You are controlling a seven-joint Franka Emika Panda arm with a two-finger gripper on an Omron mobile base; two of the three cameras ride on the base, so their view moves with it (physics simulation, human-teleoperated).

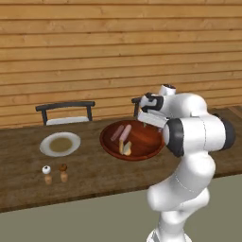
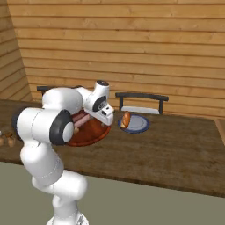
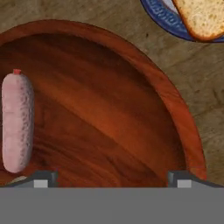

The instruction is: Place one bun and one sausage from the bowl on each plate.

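Note:
The reddish-brown bowl (image 1: 105, 143) (image 2: 90, 140) (image 3: 175, 100) sits mid-table, holding two pink sausages (image 1: 125, 133) and a bun (image 1: 125, 148). In the hand view one sausage (image 3: 17, 122) lies at the left of the bowl. My gripper (image 3: 112, 179) hovers open over the bowl's right part, nothing between its fingertips (image 3: 41, 179). The bluish-grey plate (image 2: 143, 127) (image 3: 159, 17) stands just right of the bowl with a bun (image 2: 126, 119) (image 3: 201, 17) on it. The pale plate (image 1: 45, 144) with a tan centre lies left of the bowl, bare.
Salt and pepper shakers (image 1: 47, 175) (image 1: 63, 173) stand near the table's front edge at the left. Two dark chairs (image 1: 65, 112) (image 2: 141, 102) stand behind the table against the wooden wall. Bare table stretches to the right of the bluish plate.

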